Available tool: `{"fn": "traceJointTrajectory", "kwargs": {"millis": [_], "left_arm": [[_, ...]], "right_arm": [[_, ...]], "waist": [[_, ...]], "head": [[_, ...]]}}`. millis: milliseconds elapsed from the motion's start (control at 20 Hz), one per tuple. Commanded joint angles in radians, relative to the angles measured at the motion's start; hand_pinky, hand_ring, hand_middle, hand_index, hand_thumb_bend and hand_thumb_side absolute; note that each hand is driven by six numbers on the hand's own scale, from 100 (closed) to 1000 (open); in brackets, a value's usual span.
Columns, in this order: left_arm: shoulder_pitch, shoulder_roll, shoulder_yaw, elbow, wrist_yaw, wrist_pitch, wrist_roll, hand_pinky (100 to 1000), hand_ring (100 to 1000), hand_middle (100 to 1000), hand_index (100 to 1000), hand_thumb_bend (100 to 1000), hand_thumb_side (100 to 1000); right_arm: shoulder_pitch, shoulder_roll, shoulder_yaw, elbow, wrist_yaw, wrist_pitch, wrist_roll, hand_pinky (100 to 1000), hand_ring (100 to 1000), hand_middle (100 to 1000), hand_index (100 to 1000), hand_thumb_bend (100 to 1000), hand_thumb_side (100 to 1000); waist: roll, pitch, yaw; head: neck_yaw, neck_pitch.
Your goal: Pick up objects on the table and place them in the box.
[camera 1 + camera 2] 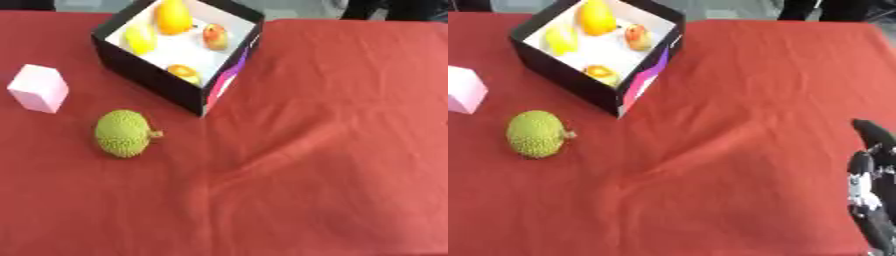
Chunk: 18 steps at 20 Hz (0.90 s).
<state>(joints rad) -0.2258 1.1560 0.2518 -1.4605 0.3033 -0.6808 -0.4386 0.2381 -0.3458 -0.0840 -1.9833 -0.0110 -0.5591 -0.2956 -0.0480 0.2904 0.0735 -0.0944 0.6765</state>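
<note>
A spiky green fruit [124, 133] with a short brown stem lies on the red cloth at the left. Left of it and a little farther back stands a pale pink block [38, 88]. The black box [149, 70] with a white inside sits at the back, left of centre. It holds an orange fruit [173, 16], a yellow fruit [140, 39], a red-yellow fruit [214, 37] and a small orange piece [185, 73]. My right hand [872, 180] shows at the right edge of the right eye view, fingers straight and pointing up, far from every object. My left hand is out of sight.
The red cloth [315, 150] covers the whole table, with wrinkles across the middle. Dark shapes [824, 9] stand beyond the far edge.
</note>
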Motion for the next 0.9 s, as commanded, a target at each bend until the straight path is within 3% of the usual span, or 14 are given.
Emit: {"fn": "traceJointTrajectory", "kwargs": {"millis": [50, 550, 850, 900], "left_arm": [[-0.041, 0.090, -0.032, 0.070, -0.061, -0.119, -0.110, 879, 938, 865, 895, 100, 258], [-0.134, 0.131, -0.146, 0.130, -0.273, -0.220, -0.231, 930, 955, 835, 878, 108, 283], [-0.156, 0.149, -0.201, 0.100, -0.423, -0.226, -0.209, 960, 967, 822, 883, 363, 414], [-0.158, 0.153, -0.205, 0.093, -0.457, -0.226, -0.189, 957, 962, 827, 884, 440, 476]], "right_arm": [[0.002, -0.020, 0.001, -0.017, -0.007, 0.013, 0.006, 1000, 896, 783, 828, 100, 516], [-0.005, -0.032, 0.019, -0.017, -0.016, 0.049, 0.024, 1000, 887, 773, 821, 100, 517], [-0.006, -0.041, 0.027, -0.017, -0.024, 0.056, 0.034, 1000, 882, 769, 818, 100, 512], [-0.007, -0.042, 0.028, -0.017, -0.025, 0.058, 0.036, 1000, 881, 768, 817, 100, 513]], "waist": [[0.006, -0.019, -0.006], [0.009, -0.017, -0.039], [0.010, -0.018, -0.054], [0.011, -0.018, -0.056]], "head": [[0.016, 0.006], [0.038, 0.012], [0.060, 0.014], [0.061, 0.016]]}}
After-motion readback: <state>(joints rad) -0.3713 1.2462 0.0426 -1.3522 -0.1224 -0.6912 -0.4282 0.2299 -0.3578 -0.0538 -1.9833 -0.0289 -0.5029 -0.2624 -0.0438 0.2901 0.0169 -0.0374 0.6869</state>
